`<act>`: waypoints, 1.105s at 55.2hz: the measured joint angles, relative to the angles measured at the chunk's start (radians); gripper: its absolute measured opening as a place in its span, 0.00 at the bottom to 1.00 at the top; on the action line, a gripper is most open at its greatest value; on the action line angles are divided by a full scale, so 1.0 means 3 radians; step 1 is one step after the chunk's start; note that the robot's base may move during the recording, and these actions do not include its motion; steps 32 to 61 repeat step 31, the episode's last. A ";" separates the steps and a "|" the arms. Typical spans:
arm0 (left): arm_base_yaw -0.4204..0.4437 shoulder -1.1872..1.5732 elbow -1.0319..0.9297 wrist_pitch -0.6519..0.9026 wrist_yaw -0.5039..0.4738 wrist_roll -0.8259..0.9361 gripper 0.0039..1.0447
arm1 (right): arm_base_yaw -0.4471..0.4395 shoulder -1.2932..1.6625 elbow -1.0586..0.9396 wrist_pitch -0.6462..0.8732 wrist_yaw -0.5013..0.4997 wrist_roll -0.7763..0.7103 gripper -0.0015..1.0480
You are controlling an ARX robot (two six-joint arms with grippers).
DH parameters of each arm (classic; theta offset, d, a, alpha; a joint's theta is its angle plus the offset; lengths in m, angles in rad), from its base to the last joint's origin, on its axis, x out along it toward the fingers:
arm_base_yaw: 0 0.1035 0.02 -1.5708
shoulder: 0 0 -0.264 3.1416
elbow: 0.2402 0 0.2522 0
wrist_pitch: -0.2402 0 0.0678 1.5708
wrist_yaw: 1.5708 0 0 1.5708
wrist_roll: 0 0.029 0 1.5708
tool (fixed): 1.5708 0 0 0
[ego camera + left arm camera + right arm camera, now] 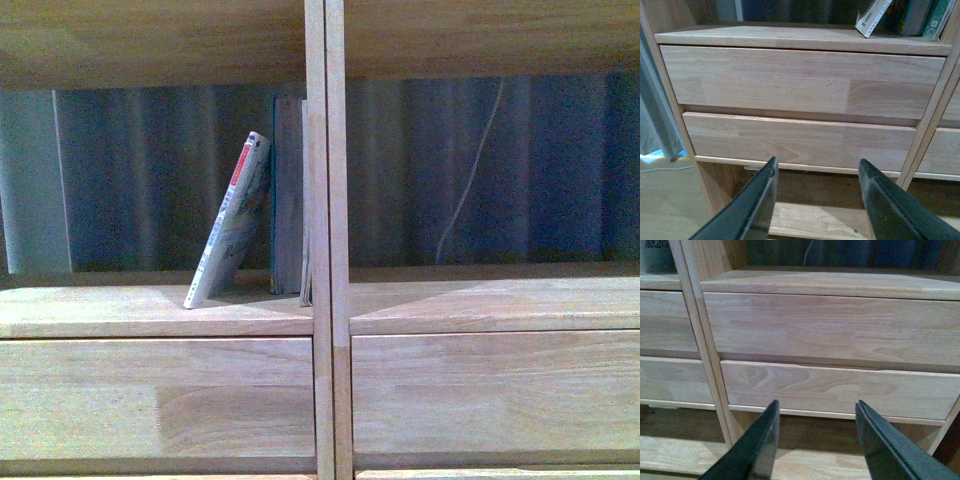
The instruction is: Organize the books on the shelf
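Both grippers — left gripper (815, 200) and right gripper (812, 440) — are hanging wide and empty before the shelf (160, 400). Thin paperback (232, 225) is leaning against upright teal book (288, 200) beside the center divider — straightening seems unfinished.

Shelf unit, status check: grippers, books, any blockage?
Left gripper and right gripper open, empty, low before the shelf. Pale paperback leans on the upright thicker book. Nothing blocking.

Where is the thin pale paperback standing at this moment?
In the front view the thin pale paperback stands in the shelf's left column, tilted, its top leaning against the thicker upright book beside the central divider.
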 joint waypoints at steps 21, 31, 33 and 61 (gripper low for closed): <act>0.0000 0.0000 0.0000 0.0000 0.0000 0.0004 0.93 | 0.0000 0.0000 0.0000 0.0000 0.0000 0.0001 0.93; 0.0000 0.0000 0.0000 0.0000 0.0000 0.0004 0.93 | 0.0000 0.0000 0.0000 0.0000 0.0000 0.0001 0.93; 0.0000 0.0000 0.0000 0.0000 0.0000 0.0004 0.93 | 0.0000 0.0000 0.0000 0.0000 0.0000 0.0001 0.93; 0.0000 0.0000 0.0000 0.0000 0.0000 0.0004 0.93 | 0.0000 0.0000 0.0000 0.0000 0.0000 0.0001 0.93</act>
